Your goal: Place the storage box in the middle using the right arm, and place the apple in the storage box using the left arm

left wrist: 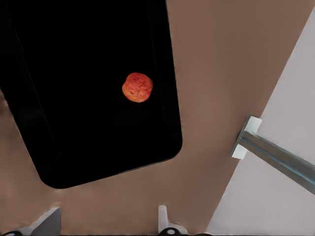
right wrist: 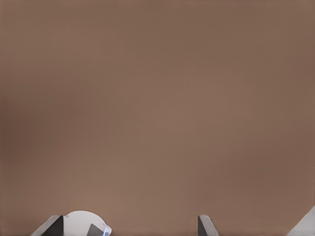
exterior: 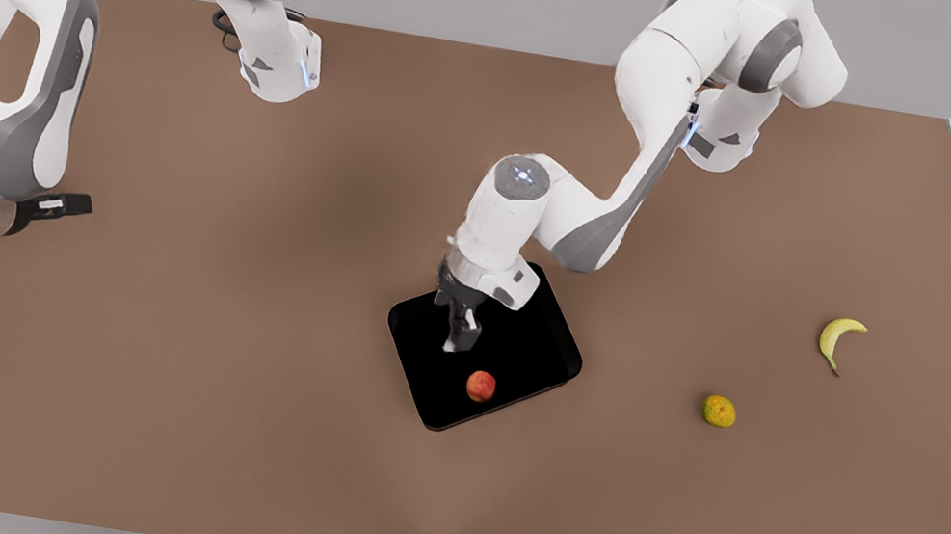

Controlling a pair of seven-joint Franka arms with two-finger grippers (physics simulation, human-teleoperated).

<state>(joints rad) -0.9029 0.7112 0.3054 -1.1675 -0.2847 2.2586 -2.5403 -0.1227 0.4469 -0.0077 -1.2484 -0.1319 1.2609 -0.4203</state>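
We see left gripper [exterior: 459,328] spread above storage box [exterior: 519,353]; apple [exterior: 481,386] lies inside at 6 o'clock. Right gripper [right wrist: 130,227] spread, waiting. Risk: retreating fingers clip rim, shifting box.

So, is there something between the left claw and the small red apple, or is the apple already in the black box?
Nothing visible stands between them. The small round red apple already lies inside the glossy black rectangular storage box, and the left claw hangs open above the box, apart from the apple. The right claw waits open over bare table.
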